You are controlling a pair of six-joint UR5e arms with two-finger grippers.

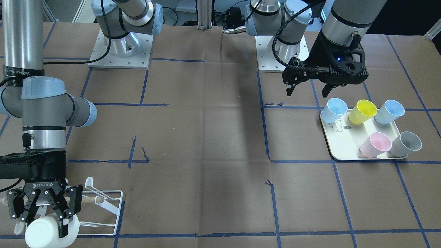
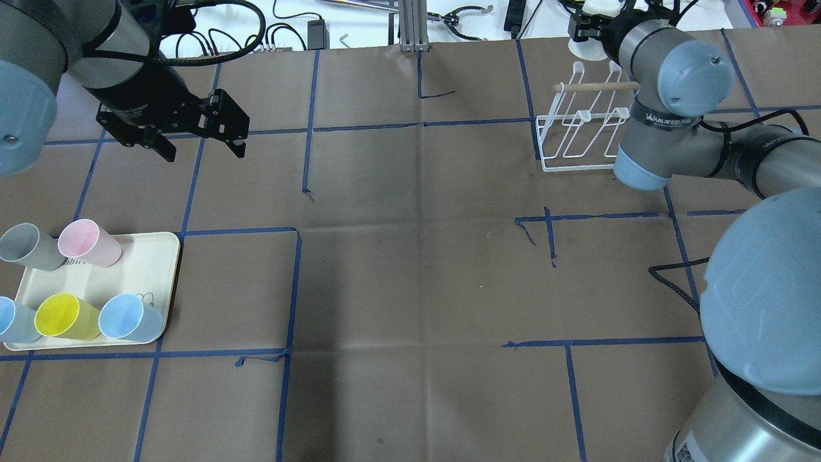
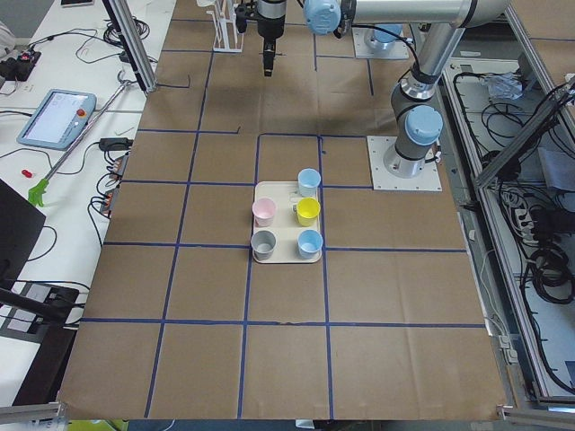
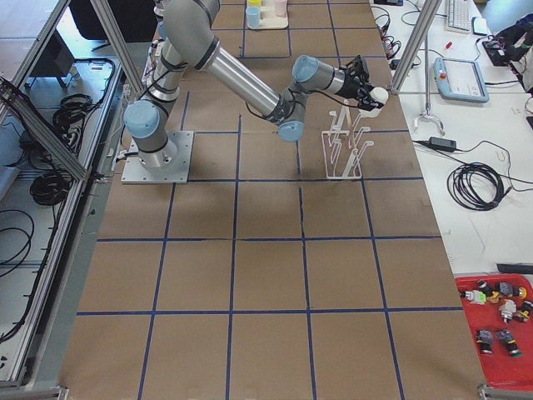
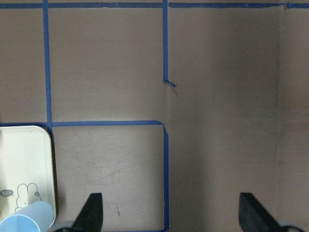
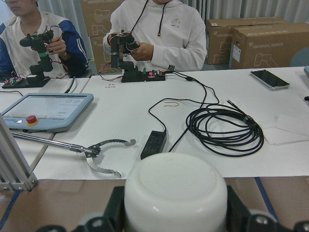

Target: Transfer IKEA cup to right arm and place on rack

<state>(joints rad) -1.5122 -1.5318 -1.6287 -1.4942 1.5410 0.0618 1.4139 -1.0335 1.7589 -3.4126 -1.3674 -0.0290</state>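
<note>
My right gripper [image 1: 41, 220] is shut on a white IKEA cup [image 1: 50, 232], gripping its sides, base toward the front-facing camera. The cup [image 6: 176, 193] fills the bottom of the right wrist view between the black fingers [image 6: 113, 212]. It hangs at the far end of the white wire rack [image 1: 103, 206], beside the wooden handle [image 2: 596, 85]; whether it touches a prong I cannot tell. My left gripper [image 1: 306, 92] is open and holds nothing. It hovers over bare table just beyond the cream tray [image 1: 344, 144]. Its fingers [image 5: 91, 210] frame brown paper.
On the cream tray [image 2: 144, 263] stand a grey cup [image 2: 25, 247], a pink cup [image 2: 90, 242], a yellow cup [image 2: 64, 316] and two light blue cups [image 2: 131, 319]. Beyond the table edge are a white bench with cables [image 6: 224, 130], a teach pendant [image 6: 43, 111] and seated people [image 6: 159, 34].
</note>
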